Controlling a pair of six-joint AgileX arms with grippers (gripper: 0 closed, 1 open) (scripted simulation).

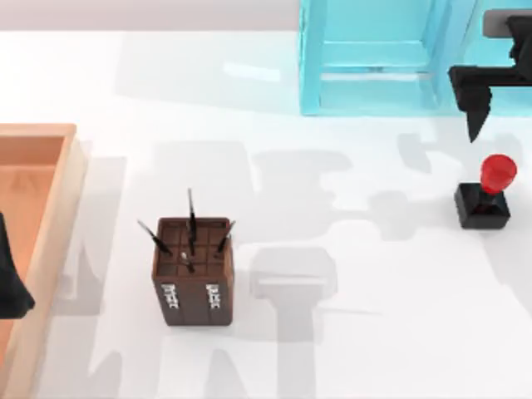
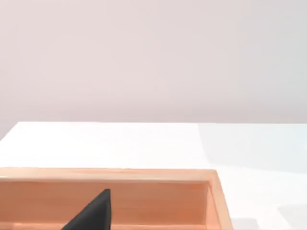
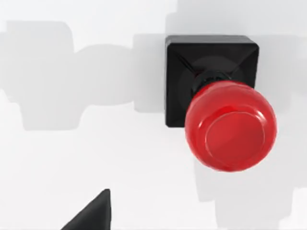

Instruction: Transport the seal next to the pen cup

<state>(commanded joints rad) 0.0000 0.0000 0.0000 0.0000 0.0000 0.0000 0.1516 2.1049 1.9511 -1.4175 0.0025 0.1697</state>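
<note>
The seal [image 1: 489, 191], a glossy red knob on a black square base, stands upright on the white table at the far right. In the right wrist view the seal [image 3: 225, 120] sits close below the camera. My right gripper [image 1: 476, 112] hovers open just behind the seal, apart from it; one dark fingertip [image 3: 93, 213] shows. The pen cup [image 1: 193, 270], a dark brown box with thin pens sticking up, stands left of centre, far from the seal. My left gripper [image 1: 10, 287] is parked open at the left edge, over the wooden tray.
A light-wood tray [image 1: 51, 208] lies along the left edge; its rim [image 2: 120, 175] appears in the left wrist view. A translucent blue container [image 1: 374, 58] stands at the back right, just behind my right gripper. White tabletop stretches between the pen cup and the seal.
</note>
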